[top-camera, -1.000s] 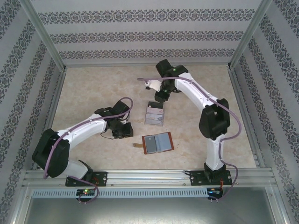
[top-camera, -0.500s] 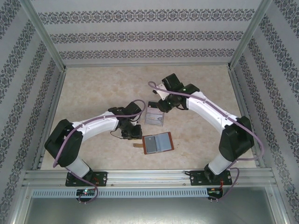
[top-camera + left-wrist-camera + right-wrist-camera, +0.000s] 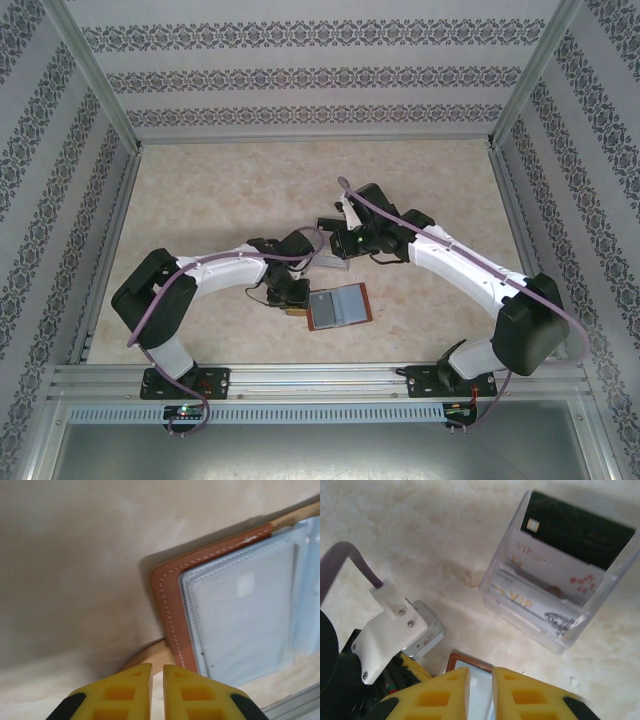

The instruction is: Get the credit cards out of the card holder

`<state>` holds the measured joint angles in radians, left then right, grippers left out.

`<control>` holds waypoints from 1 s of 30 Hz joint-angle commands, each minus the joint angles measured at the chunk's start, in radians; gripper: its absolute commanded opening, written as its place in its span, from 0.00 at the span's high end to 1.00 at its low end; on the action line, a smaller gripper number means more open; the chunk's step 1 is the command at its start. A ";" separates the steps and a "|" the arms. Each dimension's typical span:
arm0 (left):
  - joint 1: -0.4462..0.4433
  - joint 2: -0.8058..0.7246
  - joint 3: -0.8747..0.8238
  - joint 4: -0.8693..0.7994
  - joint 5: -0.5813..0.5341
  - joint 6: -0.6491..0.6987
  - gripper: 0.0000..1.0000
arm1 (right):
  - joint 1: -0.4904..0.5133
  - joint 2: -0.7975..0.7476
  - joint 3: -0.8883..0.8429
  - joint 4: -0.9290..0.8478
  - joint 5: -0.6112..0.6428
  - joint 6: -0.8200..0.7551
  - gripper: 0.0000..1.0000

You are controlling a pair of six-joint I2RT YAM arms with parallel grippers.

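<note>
Plainly open, the card holder (image 3: 340,306) runs lengthwise away from the closed left hand (image 3: 157,670), which hides the end of its tab (image 3: 149,656); the closed right hand (image 3: 480,674) is up by the clear tray.

Right wrist cam: you're looking down at a clear tray (image 3: 570,635) on the beige table (image 3: 420,520).
The tray is holding credit cards (image 3: 545,565) on edge, the dark one at the back. The card holder (image 3: 470,661) corner is peeking out between the right gripper (image 3: 480,675) fingers, which are sitting close together. A white bracket (image 3: 390,625) and a purple cable (image 3: 345,562) are showing on the left.
</note>
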<state>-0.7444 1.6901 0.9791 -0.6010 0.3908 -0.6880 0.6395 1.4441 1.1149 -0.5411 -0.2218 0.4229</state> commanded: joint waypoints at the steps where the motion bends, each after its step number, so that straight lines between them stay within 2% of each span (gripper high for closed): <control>1: -0.009 0.012 -0.017 -0.004 -0.045 0.007 0.85 | 0.023 -0.020 -0.045 0.026 -0.056 0.142 0.79; 18: -0.009 0.005 -0.100 0.052 -0.028 -0.007 0.87 | 0.195 0.109 -0.150 0.074 -0.111 0.301 0.76; 30: -0.007 -0.008 -0.119 0.075 -0.009 -0.016 0.87 | 0.251 0.170 -0.240 0.236 -0.138 0.404 0.76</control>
<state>-0.7441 1.6623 0.8944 -0.5362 0.3683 -0.6937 0.8799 1.5890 0.8993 -0.3656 -0.3355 0.7849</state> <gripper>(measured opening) 0.128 0.238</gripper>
